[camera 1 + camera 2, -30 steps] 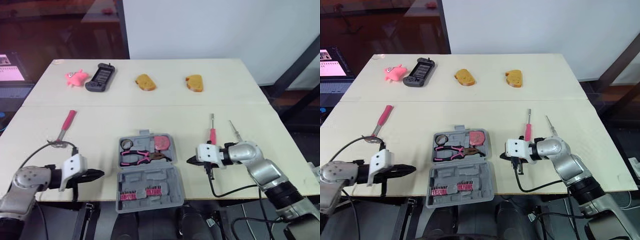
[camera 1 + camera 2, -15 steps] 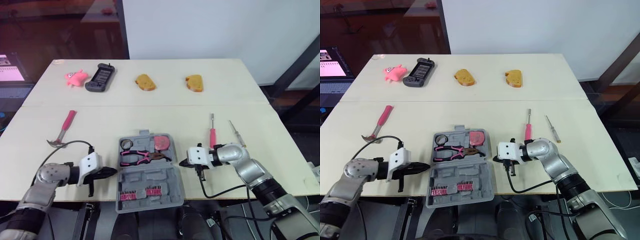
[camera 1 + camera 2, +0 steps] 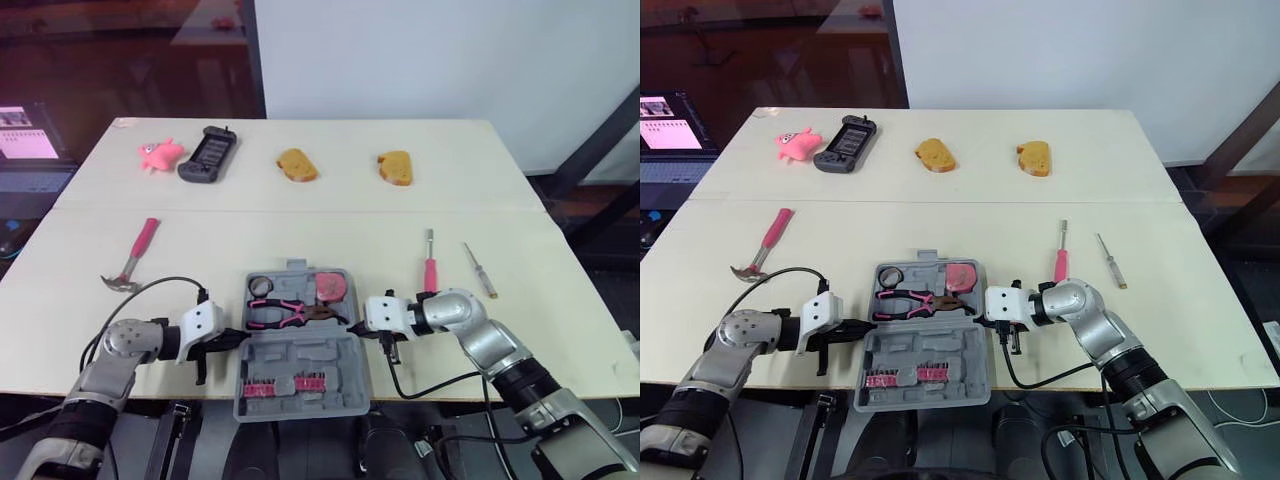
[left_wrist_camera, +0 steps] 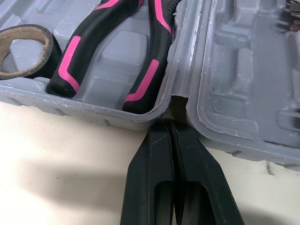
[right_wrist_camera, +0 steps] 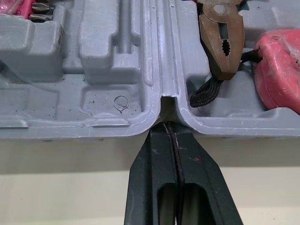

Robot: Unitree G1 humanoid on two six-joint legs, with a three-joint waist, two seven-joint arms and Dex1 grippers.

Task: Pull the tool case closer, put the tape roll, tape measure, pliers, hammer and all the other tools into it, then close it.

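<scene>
My left fingers [image 4: 168, 133], pressed shut on nothing, sit with their tips in the hinge notch on the left side of the open case [image 3: 310, 352]. My right fingers [image 5: 168, 131], equally closed and empty, are wedged into the matching notch on its right side. Bracing both ends of the hinge line looks meant to let the 2 halves slide together as 1 piece, without the lid flapping.

The case lies flat near the front edge of the worktop [image 3: 560, 330]. In its far half are the tape roll [image 3: 256, 286], the pliers [image 3: 285, 312] and the pink tape measure [image 3: 328, 286]. A row of bits [image 3: 285, 384] sits in the near half.

Not yet packed are the hammer [image 3: 133, 256], well to the left, and 2 screwdrivers [image 3: 428, 262] [image 3: 478, 269] to the right, both within reach of an arm.

No brand, label or writing can be read on the case or the tools.
</scene>
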